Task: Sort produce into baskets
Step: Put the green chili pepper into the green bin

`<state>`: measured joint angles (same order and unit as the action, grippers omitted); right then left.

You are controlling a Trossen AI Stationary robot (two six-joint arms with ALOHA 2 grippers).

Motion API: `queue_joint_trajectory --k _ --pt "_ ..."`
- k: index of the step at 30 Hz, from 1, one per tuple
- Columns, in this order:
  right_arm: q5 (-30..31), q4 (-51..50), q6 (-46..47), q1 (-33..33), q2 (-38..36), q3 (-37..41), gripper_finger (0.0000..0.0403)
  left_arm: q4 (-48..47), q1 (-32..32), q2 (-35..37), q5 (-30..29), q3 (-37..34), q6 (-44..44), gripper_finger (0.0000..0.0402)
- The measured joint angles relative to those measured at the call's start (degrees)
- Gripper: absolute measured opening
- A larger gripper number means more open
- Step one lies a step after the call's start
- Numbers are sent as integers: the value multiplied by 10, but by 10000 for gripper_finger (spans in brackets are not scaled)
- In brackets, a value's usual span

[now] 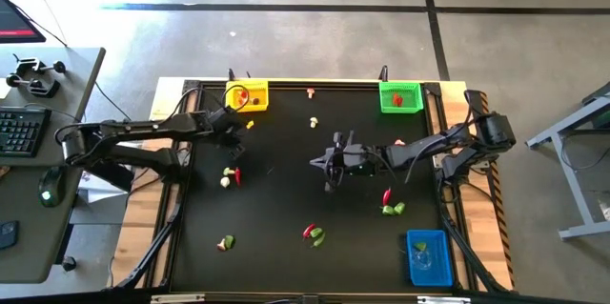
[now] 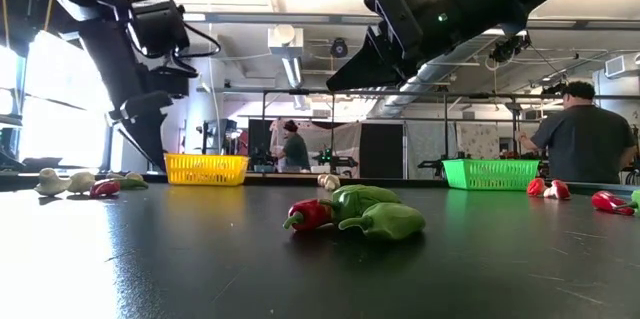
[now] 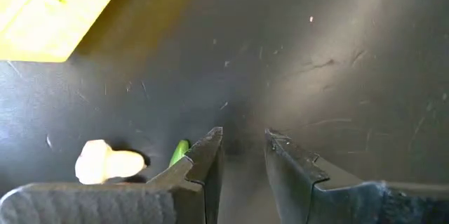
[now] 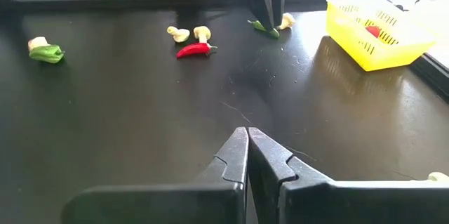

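Note:
My left gripper (image 3: pixel 244 147) is open just above the bare black table, near the yellow basket (image 1: pixel 247 95), with nothing between its fingers. A cream-white bulb (image 3: pixel 105 162) and a green piece (image 3: pixel 180 150) lie on the table right beside it. My right gripper (image 4: pixel 248 140) is shut and empty, held above the middle of the table (image 1: pixel 324 163). The yellow basket (image 4: pixel 375 34) holds a red piece. The green basket (image 1: pixel 400 97) stands at the far right and the blue basket (image 1: pixel 428 256) at the near right. More produce lies scattered on the table.
A red chilli (image 4: pixel 193 50) and two white bulbs (image 4: pixel 179 33) lie near the left side. Red and green pieces (image 2: pixel 350 214) lie near the front middle, others at the right (image 1: pixel 391 207) and front left (image 1: pixel 226 243). People stand in the room behind the table.

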<state>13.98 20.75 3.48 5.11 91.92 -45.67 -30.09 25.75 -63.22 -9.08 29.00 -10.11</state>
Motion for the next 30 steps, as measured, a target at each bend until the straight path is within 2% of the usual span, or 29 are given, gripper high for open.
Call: queue_joint_trajectory --k 5,7,9,13,16,22,30 --pt "0 0 6 -6 0 0 0 -58 6 0 1 44 13 92" --pt "0 0 2 -7 0 0 0 -78 12 -2 19 63 17 92" --pt "0 0 1 -6 0 0 0 -102 19 -13 42 82 26 92" --pt "0 0 6 -6 0 0 0 -117 24 -50 40 98 35 92" --pt "0 0 6 -6 0 0 0 -134 24 -88 22 111 43 92" --pt "0 0 6 -6 0 0 0 -191 23 -162 -74 141 44 92" --pt "0 0 6 -6 0 0 0 -193 23 -213 -64 146 60 92"
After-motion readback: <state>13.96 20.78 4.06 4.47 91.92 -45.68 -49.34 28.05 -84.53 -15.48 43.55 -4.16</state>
